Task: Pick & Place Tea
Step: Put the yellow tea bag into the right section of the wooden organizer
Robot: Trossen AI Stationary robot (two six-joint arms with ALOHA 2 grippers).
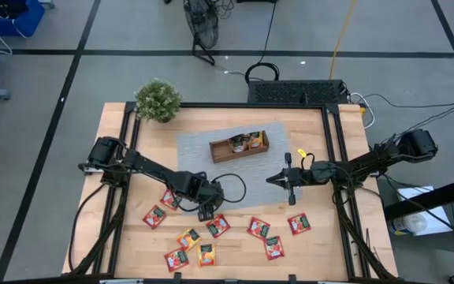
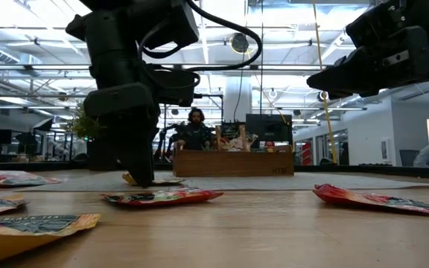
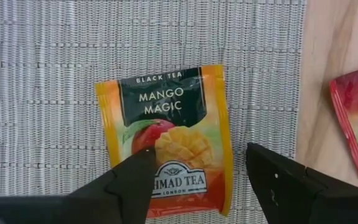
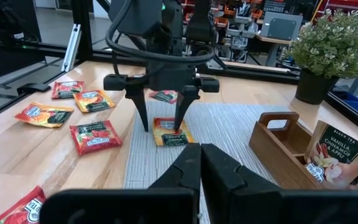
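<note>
- Tea packet point(image 3: 166, 140), the orange "Mango Magic" one, lay flat on the grey mat point(image 1: 251, 185) near the mat's lower-left corner in the high view; we saw it on the mat's weave in the left wrist view, close to the mat's edge.
- We found the left hand point(image 1: 204, 207) pointed down over that packet, its fingers point(image 3: 126, 186) spread and straddling it, pinching nothing.
- In the right wrist view we saw the left hand point(image 4: 163, 122) with its tips at either side of the packet point(image 4: 169, 134).
- The other tea packets point(image 1: 211, 237), red and orange, lay scattered on the bare tabletop point(image 1: 321, 244) across the lower middle of the high view.
- The wooden tray point(image 1: 239, 147) sat on the mat at upper centre, with packets standing inside.
- The right hand point(image 1: 287, 180) hovered right of centre above the mat, fingers pressed together and empty.
- A potted plant point(image 1: 158, 100) stood at the tabletop's upper left.
</note>
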